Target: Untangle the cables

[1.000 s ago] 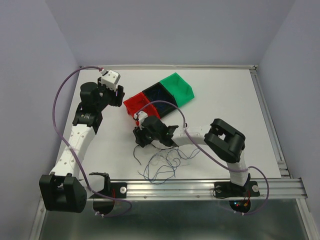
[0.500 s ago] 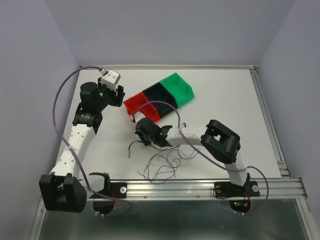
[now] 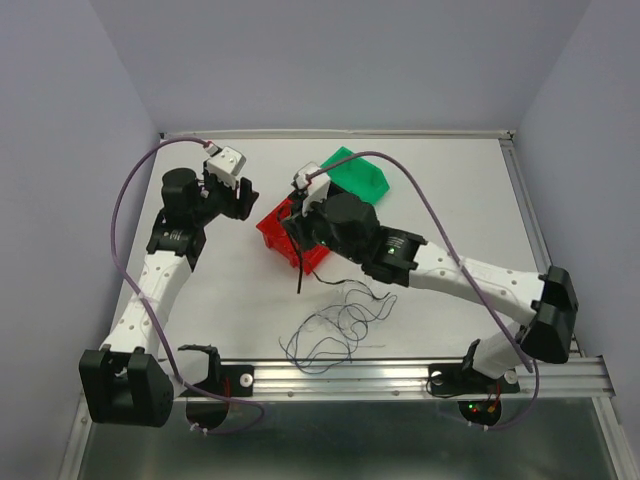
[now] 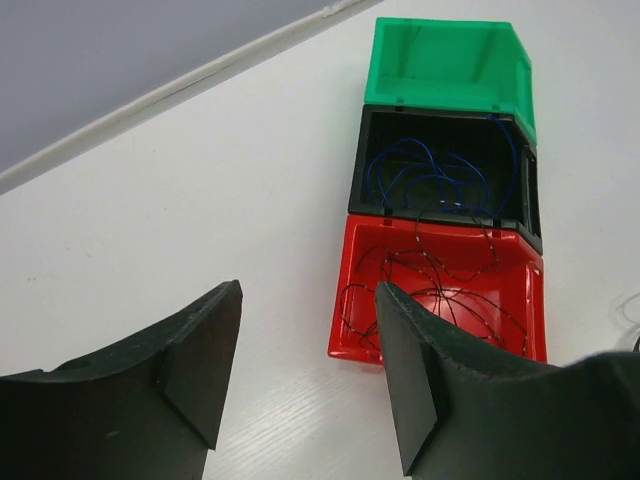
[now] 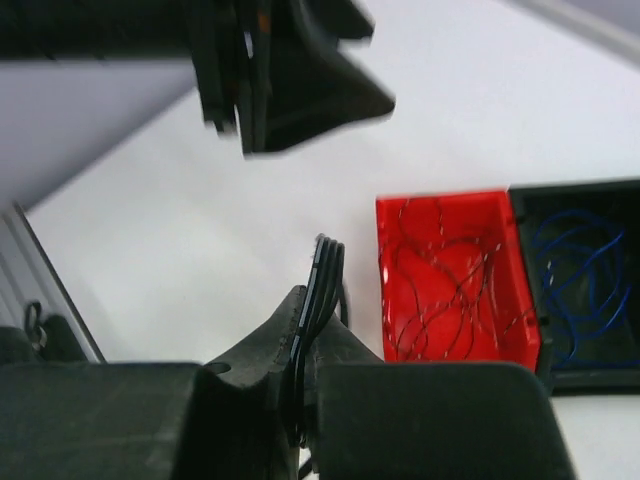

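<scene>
black fingers pressed together at the right gripper point(image 5: 312, 335), clamped on a folded bundle of thin black cable strands point(image 5: 325, 265), no gap to be seen between the jaws. from above, loose end dangling past the near side of the red plastic bin point(image 3: 270, 228) toward the white table top point(image 3: 450, 200); cannot tell whether touching it. carried on a right arm stretched long and high from its base at the near right, diagonally across to the row of bins, wrist raised over them.

spread wide at the left gripper point(image 4: 305, 375), nothing between the fingers; held above the table just left of the bins and tipped down toward them, on a left arm bent at the elbow.

in the red bin, a scribble of thin dark wires point(image 4: 440, 300); in the black plastic bin point(image 4: 357, 165) next to it, thin blue wires point(image 4: 430, 180); beyond that, the green plastic bin point(image 3: 365, 178). near the metal front rail point(image 3: 400, 375), a loose clump of hair-thin dark blue, black and whitish cables point(image 3: 335, 330) lying on the table, apart from both grippers.

hidden in the top view: nearly all of the black bin, under the right wrist. blurred at the top of the right wrist view: the left gripper. too fine to count: the single strands of the clump.
</scene>
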Controlling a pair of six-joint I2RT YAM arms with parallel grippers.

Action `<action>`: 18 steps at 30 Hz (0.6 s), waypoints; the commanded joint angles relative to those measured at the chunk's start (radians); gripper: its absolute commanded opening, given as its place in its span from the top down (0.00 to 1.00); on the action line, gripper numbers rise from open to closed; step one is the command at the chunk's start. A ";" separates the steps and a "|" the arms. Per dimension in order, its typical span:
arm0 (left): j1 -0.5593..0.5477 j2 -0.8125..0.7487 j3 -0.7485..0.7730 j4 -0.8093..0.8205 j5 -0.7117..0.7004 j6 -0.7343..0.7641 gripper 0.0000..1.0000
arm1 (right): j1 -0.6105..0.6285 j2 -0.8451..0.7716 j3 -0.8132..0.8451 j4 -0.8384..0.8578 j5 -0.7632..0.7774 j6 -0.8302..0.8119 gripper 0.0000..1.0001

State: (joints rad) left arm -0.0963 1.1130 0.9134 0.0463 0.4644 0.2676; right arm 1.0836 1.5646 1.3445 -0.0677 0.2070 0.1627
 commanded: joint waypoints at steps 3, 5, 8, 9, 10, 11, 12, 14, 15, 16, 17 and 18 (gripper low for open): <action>0.012 -0.047 -0.013 0.066 0.105 -0.028 0.33 | 0.012 -0.165 0.008 0.146 0.074 -0.015 1.00; 0.012 -0.045 -0.011 0.060 0.155 -0.025 0.33 | 0.012 -0.205 0.004 0.147 0.058 -0.014 1.00; 0.013 -0.045 -0.018 0.059 0.288 -0.016 0.33 | 0.012 -0.225 0.015 0.157 0.060 -0.026 0.99; 0.013 -0.044 -0.021 0.059 0.319 -0.015 0.33 | 0.012 -0.227 0.019 0.161 0.061 -0.026 1.00; 0.013 -0.044 -0.025 0.069 0.348 -0.013 0.33 | 0.012 -0.230 0.028 0.170 0.074 -0.025 1.00; 0.012 -0.045 -0.031 0.084 0.380 -0.014 0.33 | 0.012 -0.230 0.033 0.180 0.084 -0.025 0.99; 0.012 -0.047 -0.060 0.105 0.442 -0.022 0.33 | 0.012 -0.232 0.038 0.210 0.095 -0.031 0.99; 0.012 -0.059 -0.091 0.195 0.482 -0.054 0.32 | 0.012 -0.227 0.060 0.249 0.114 -0.043 0.99; 0.012 -0.065 -0.117 0.219 0.503 -0.080 0.32 | 0.012 -0.222 0.070 0.278 0.123 -0.046 0.99; 0.012 -0.082 -0.134 0.284 0.514 -0.097 0.32 | 0.012 -0.219 0.076 0.298 0.124 -0.054 0.99; 0.012 -0.090 -0.148 0.311 0.522 -0.113 0.32 | 0.012 -0.215 0.087 0.313 0.124 -0.060 0.99; 0.012 -0.096 -0.172 0.338 0.548 -0.129 0.31 | 0.012 -0.212 0.105 0.342 0.124 -0.066 0.99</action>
State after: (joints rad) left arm -0.0875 1.0721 0.7876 0.1970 0.8745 0.2081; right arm 1.0874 1.3495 1.3487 0.1108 0.2962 0.1337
